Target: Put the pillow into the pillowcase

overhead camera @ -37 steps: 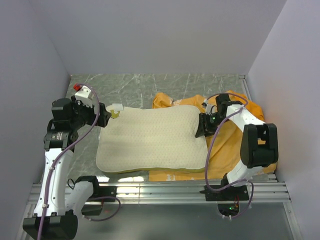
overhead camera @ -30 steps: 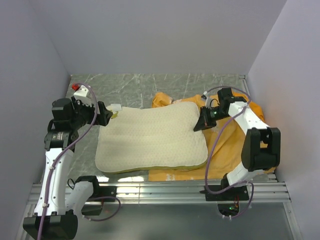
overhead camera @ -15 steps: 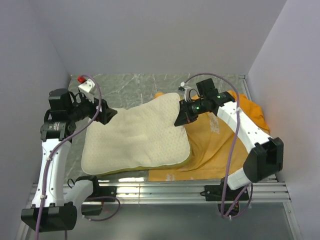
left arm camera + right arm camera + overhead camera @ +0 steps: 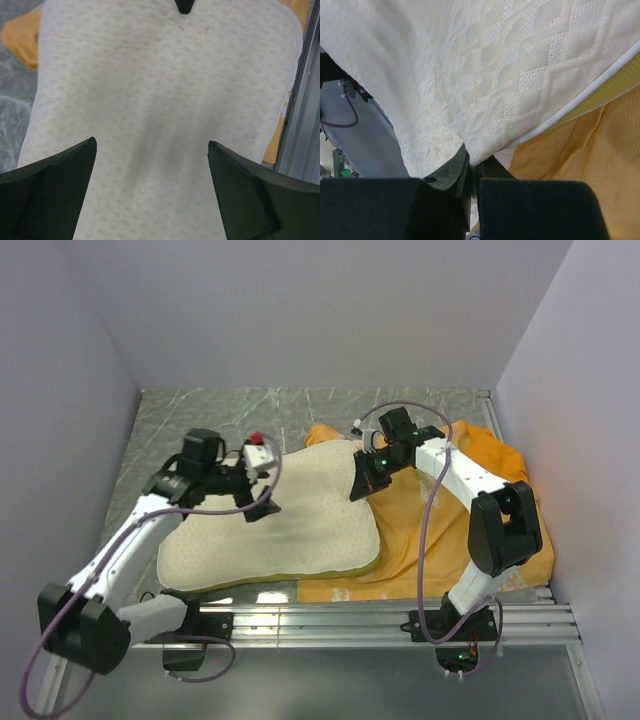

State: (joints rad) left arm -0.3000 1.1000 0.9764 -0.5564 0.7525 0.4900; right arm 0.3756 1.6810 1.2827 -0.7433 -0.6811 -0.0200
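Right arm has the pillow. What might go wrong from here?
1. The right gripper is shut on only a thin bit of the edge of the pillow, so the fabric may slip out.
2. The left gripper hangs open above the pillow, so one pinch does all the work.
3. Neither gripper holds the pillowcase, which lies partly under the pillow and may drag along.

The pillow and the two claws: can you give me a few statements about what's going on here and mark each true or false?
1. The right claw is shut on the edge of the pillow. True.
2. The left claw is gripping the pillow. False: it stands open over the pillow, gripping nothing.
3. The pillow is already inside the pillowcase. False: it lies outside, partly on top of it.
4. The pillowcase is orange. True.
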